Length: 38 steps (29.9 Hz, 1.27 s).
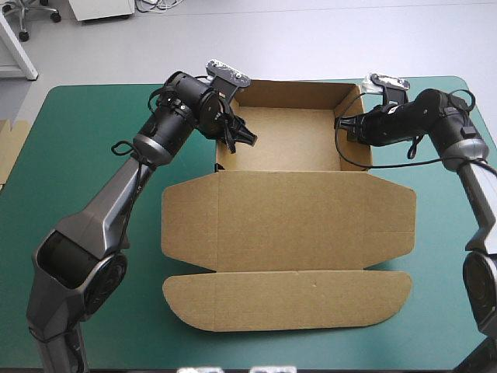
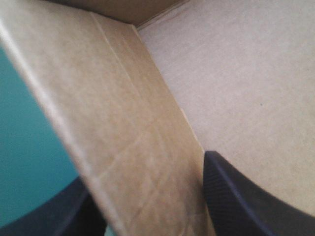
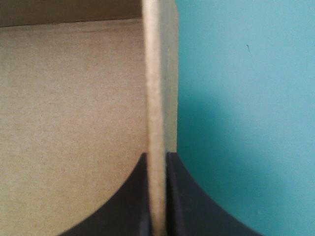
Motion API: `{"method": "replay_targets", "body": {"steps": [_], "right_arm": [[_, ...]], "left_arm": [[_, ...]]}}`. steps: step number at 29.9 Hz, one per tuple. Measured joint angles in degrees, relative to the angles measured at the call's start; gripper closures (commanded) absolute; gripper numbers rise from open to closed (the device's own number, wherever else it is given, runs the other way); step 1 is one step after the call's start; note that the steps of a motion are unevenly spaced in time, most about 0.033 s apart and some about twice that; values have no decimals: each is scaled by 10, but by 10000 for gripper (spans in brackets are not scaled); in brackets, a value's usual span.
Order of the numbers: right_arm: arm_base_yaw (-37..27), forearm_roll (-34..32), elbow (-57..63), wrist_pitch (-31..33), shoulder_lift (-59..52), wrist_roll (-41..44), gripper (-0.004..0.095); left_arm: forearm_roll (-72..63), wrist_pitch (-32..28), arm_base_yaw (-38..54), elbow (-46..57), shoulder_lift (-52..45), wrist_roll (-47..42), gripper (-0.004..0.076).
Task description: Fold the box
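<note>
The brown box lies mid-table as an open tray at the far side, with its lid and front flap flat toward the near edge. My left gripper is at the tray's left wall. In the left wrist view it stands open astride that wall, one black finger inside the tray and the other outside over the cover. My right gripper is at the tray's right wall. In the right wrist view it is shut on the wall's top edge, which stands upright between the fingers.
The teal-green cover shows bare on both sides of the box and along the near edge. An edge of more brown board shows at the table's left edge.
</note>
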Motion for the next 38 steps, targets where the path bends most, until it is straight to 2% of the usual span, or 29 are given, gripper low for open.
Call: {"method": "replay_targets", "body": {"steps": [8, 11, 13, 18, 20, 28, 34, 38], "right_arm": [[1, -14, 0, 1, 0, 9, 919], [1, -23, 0, 2, 0, 15, 919], [1, -28, 0, 6, 0, 17, 919], [2, -30, 0, 10, 0, 26, 919], [2, -30, 0, 11, 0, 30, 913], [8, -26, 0, 20, 1, 46, 905], [40, -53, -8, 23, 10, 65, 905], [60, -79, -45, 49, 39, 83, 904]], "left_arm": [[30, -1, 1, -1, 14, -53, 333], [32, -2, 1, -1, 20, -64, 363], [32, 3, 3, -1, 27, -68, 423], [36, 5, 6, -1, 47, -88, 671], [36, 3, 6, -2, 51, -99, 734], [-37, -9, 49, -6, 52, -126, 734], [-68, 5, 74, -6, 52, -105, 734], [-65, 12, 79, -6, 55, -98, 734]]}}
